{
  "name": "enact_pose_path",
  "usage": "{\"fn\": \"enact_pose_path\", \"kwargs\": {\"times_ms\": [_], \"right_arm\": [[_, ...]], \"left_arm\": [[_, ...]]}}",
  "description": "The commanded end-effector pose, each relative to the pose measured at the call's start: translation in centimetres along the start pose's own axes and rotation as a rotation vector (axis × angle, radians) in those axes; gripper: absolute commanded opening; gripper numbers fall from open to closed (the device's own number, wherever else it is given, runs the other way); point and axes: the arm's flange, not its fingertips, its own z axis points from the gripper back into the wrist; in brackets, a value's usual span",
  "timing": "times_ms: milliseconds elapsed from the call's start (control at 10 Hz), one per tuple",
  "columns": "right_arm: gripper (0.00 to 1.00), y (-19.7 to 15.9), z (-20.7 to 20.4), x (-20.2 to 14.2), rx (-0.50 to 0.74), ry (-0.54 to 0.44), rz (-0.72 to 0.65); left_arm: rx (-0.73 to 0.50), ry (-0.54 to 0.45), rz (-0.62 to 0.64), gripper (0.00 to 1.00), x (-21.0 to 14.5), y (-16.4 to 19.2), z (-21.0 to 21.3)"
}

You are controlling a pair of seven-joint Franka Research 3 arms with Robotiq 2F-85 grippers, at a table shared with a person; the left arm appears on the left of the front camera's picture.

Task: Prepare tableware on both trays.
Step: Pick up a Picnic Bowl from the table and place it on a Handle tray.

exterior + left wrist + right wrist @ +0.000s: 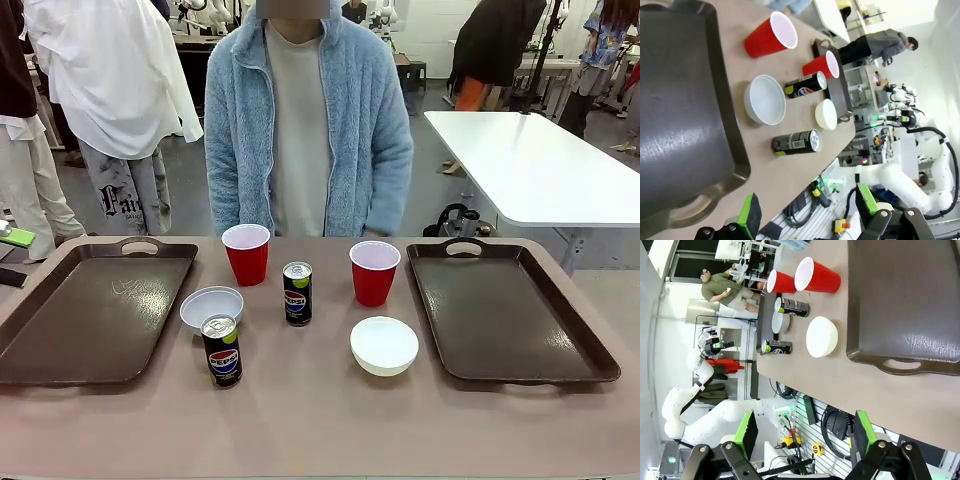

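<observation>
Two dark brown trays lie on the table, one at the left (90, 310) and one at the right (510, 310), both bare. Between them stand two red cups (246, 254) (374, 272), two black Pepsi cans (297, 293) (222, 350) and two white bowls (211, 307) (384, 345). My left gripper (807, 210) is open and holds nothing; it hovers off the near table edge by the left tray (680, 115). My right gripper (805, 435) is open too, off the near edge by the right tray (905, 300).
A person in a light blue fleece (310, 120) stands at the far side, hands down. A white table (540, 165) stands behind at the right. Bare tabletop runs along the near edge in front of the tableware.
</observation>
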Motion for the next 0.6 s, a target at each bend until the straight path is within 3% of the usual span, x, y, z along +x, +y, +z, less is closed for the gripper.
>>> {"fn": "enact_pose_path", "kwargs": {"times_ms": [0,500], "right_arm": [[1.00,-0.05,-0.14,0.39,0.007,-0.006,0.002],[1.00,-0.05,-0.14,0.39,0.007,-0.006,0.002]], "left_arm": [[-0.031,-0.001,0.016,1.00,0.22,0.43,-0.52],[-0.031,-0.001,0.016,1.00,0.22,0.43,-0.52]]}}
